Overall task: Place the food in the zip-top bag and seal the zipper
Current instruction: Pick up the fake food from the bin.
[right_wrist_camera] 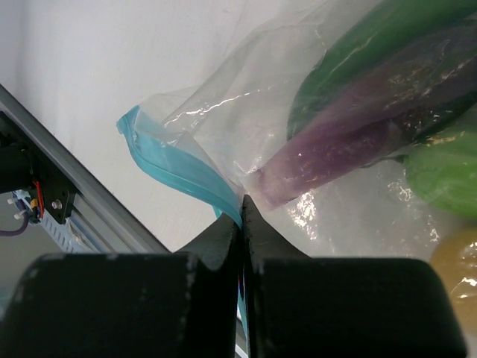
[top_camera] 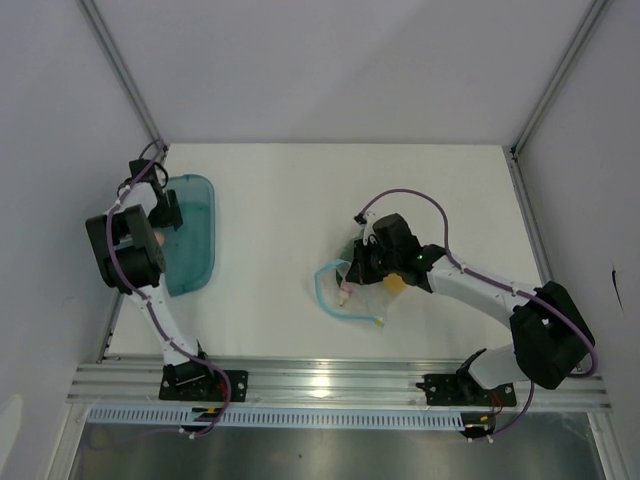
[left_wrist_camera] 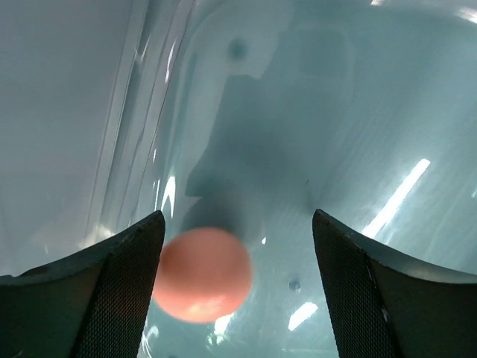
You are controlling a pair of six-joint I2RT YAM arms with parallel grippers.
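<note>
Well — white table, grey walls, bag.

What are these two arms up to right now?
They are packing toy food into a zip-top bag. The right gripper is pinched shut on the bag's blue zipper, with eggplant and green pieces already inside. The left gripper hangs open in the teal tub over a pinkish piece not yet picked up.

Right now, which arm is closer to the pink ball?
Left. The left end effector, open, hovers over the pink ball; the right end effector pinches the zip-top bag, well away.
</note>
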